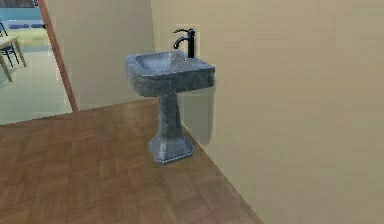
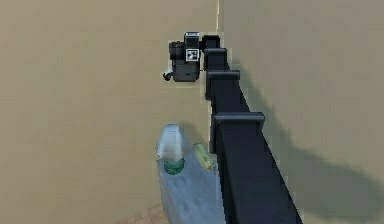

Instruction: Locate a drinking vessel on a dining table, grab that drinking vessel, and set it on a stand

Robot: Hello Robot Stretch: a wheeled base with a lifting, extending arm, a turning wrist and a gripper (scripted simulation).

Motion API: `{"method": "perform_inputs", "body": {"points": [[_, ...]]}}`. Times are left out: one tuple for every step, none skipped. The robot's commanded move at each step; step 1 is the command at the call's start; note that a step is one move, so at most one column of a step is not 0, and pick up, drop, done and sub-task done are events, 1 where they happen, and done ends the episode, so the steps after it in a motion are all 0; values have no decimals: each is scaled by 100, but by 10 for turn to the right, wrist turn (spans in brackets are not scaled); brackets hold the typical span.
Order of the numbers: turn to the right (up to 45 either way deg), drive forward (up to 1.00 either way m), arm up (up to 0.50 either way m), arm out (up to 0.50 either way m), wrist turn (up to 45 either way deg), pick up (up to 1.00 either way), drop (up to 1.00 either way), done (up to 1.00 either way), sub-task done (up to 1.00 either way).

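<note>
Grey-blue stone sink stands before us, our hand carries nothing against bare wall, spread or pressed together we cannot tell; the drinking vessel's place is likewise unknown, so we would draw in the arm and turn toward the doorway.

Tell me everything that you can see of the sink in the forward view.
The sink is a pedestal basin of mottled blue-grey stone, as it looks. Its squarish bowl sits on a slim column that widens to a base on the wooden floor. A dark curved faucet rises at its back edge. It stands upright against the beige wall.
</note>
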Motion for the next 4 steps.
{"method": "perform_inputs", "body": {"points": [[0, 0, -26, 0, 0, 0, 0, 0, 0], [0, 0, -32, 0, 0, 0, 0, 0, 0], [0, 0, 0, 0, 0, 0, 100, 0, 0], [0, 0, 10, 0, 0, 0, 0, 0, 0]]}}
